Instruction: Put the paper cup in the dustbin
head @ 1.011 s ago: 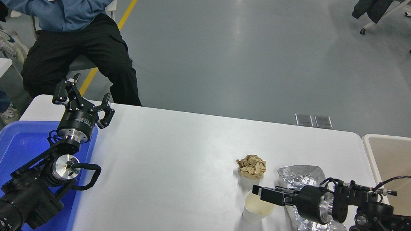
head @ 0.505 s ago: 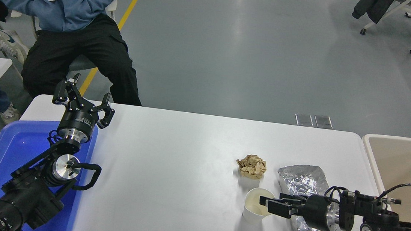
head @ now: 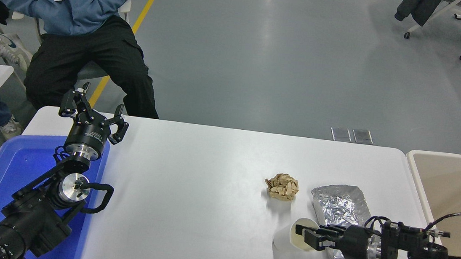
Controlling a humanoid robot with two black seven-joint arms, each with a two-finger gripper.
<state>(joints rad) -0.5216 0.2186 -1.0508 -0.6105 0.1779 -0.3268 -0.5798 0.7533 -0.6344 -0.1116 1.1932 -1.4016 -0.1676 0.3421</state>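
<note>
The paper cup point(head: 286, 239) is near the table's front right, tipped over with its cream mouth turned right toward my right gripper point(head: 308, 236). The gripper's fingers are closed on the cup's near rim, one finger reaching into the mouth. The cup's base looks to rest on or just above the table. The beige dustbin point(head: 417, 175) stands off the table's right edge, to the right of and beyond the gripper. My left gripper point(head: 93, 110) is parked open at the lower left, above the blue tray.
A crumpled tan paper ball point(head: 282, 186) lies just beyond the cup. A crinkled silver foil tray point(head: 339, 204) lies between the cup and the dustbin, partly under my right arm. A blue tray point(head: 15, 164) is at the left. A person point(head: 76, 17) sits beyond the far left corner.
My right arm has lowered and shifted slightly sideways. The cup, upright a second ago, has tipped with its mouth toward the gripper and shifted slightly right.
</note>
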